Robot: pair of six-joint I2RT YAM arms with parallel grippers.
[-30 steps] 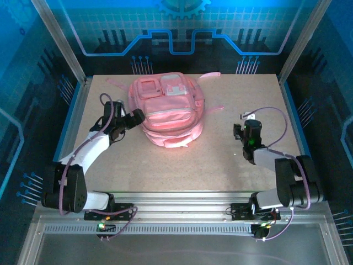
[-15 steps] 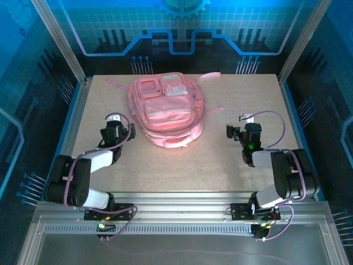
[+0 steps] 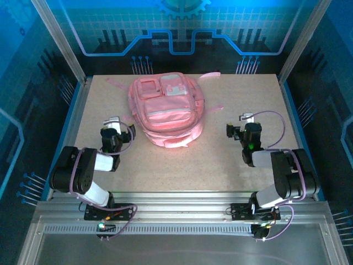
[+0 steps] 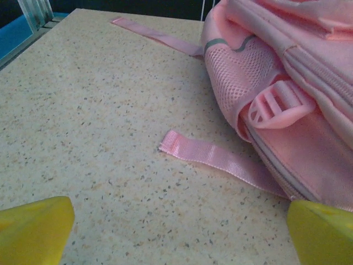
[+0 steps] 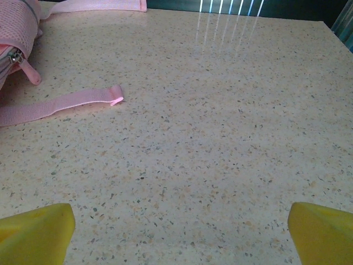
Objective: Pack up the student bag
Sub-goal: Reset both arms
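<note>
Pulling the left arm [image 3: 91, 163] back has taken its jaws off the student bag [image 3: 165, 113], which lies toward the far middle of the counter [image 3: 220, 165], front pockets up and zips shut as far as I can tell. The left jaws stand spread and empty, their yellow fingertips [image 4: 33, 229] low over the counter. A loose strap end [image 4: 209, 157] lies just ahead of them, with the bag's side buckle [image 4: 276, 107] to the right. The right jaws have sprung wide too, holding nothing, well apart from the bag; another strap [image 5: 60, 105] trails across the counter ahead of them. With nothing loose on the counter waiting to go in, I judge the packing done and both arms retiring.
</note>
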